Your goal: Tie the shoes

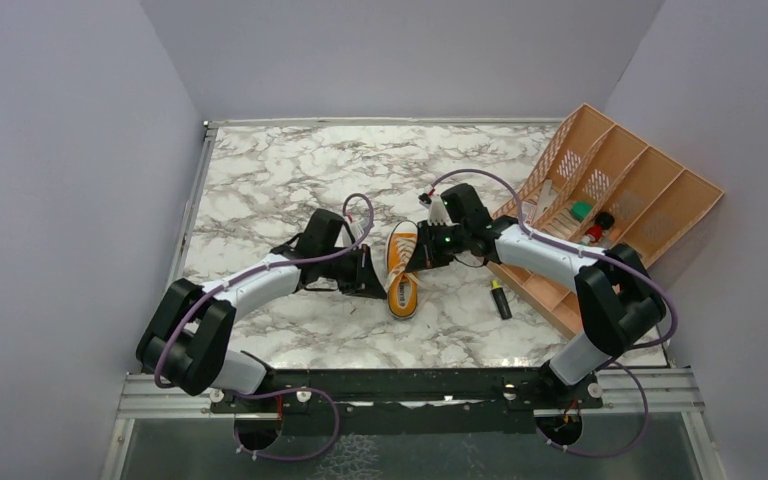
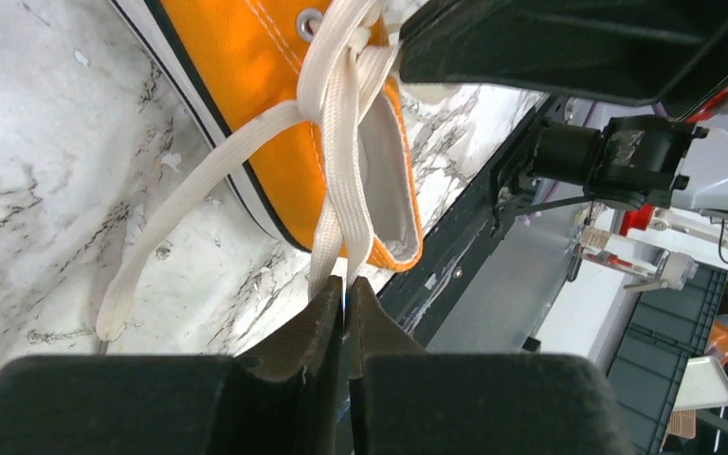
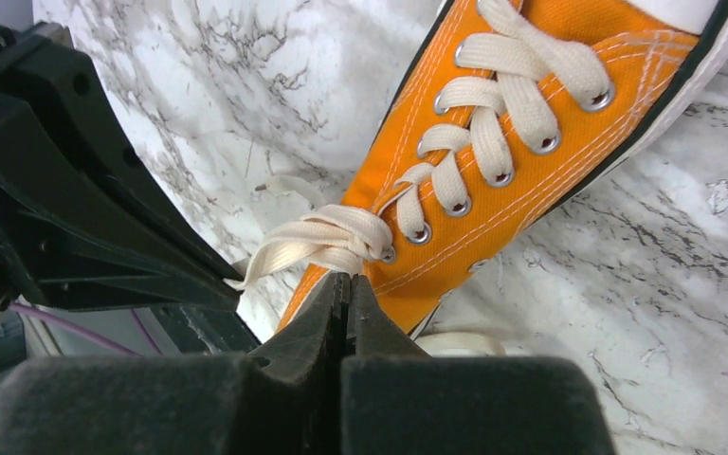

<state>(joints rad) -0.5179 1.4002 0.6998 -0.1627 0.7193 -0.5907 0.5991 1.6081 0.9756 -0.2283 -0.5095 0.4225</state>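
Note:
The orange sneaker (image 1: 401,268) lies on the marble table between both arms, its white toe cap away from the arm bases. My left gripper (image 2: 346,282) is shut on a white lace (image 2: 341,190) that runs taut from the crossing at the shoe's top eyelets; it sits at the shoe's left side (image 1: 370,265). A loose lace end (image 2: 152,251) trails over the table. My right gripper (image 3: 346,280) is shut, its tips against the bunched lace (image 3: 327,237) at the top eyelets, on the shoe's right side (image 1: 423,255). Another lace piece (image 3: 464,341) lies beside its fingers.
An orange slotted rack (image 1: 650,185) stands at the right with small items in it. A yellow and black marker (image 1: 500,299) lies on the table right of the shoe. Grey walls close in the table on three sides.

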